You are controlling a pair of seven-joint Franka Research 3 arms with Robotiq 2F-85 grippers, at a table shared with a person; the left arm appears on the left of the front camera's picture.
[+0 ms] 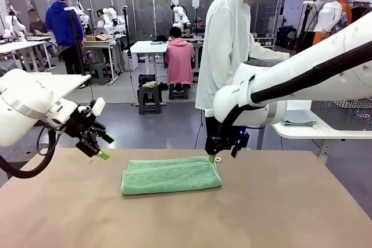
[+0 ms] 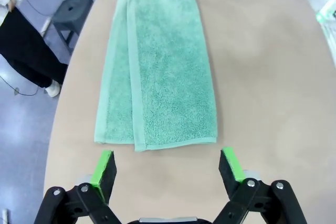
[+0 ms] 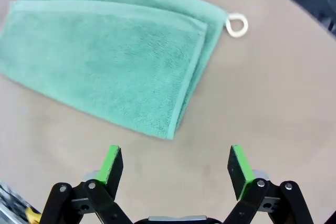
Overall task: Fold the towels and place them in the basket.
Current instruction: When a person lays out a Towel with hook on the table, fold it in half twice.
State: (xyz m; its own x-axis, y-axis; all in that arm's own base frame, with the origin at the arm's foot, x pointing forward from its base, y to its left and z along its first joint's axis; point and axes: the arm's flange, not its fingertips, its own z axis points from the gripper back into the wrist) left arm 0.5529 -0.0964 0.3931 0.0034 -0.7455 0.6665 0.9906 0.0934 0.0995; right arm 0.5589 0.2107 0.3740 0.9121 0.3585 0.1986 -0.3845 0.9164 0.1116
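A mint green towel lies folded lengthwise on the brown table, with a small white loop at its far right corner. My left gripper hovers open just off the towel's left end; the left wrist view shows the towel lying ahead of the open left gripper. My right gripper hangs open over the right end, and in its wrist view the towel lies beyond the empty right gripper. A grey-blue towel lies folded on a white side table beside the dark mesh basket.
A person in a white coat stands at the far side of the table, just behind my right arm. The white side table stands at the right, past the brown table's far edge. The brown surface around the green towel is bare.
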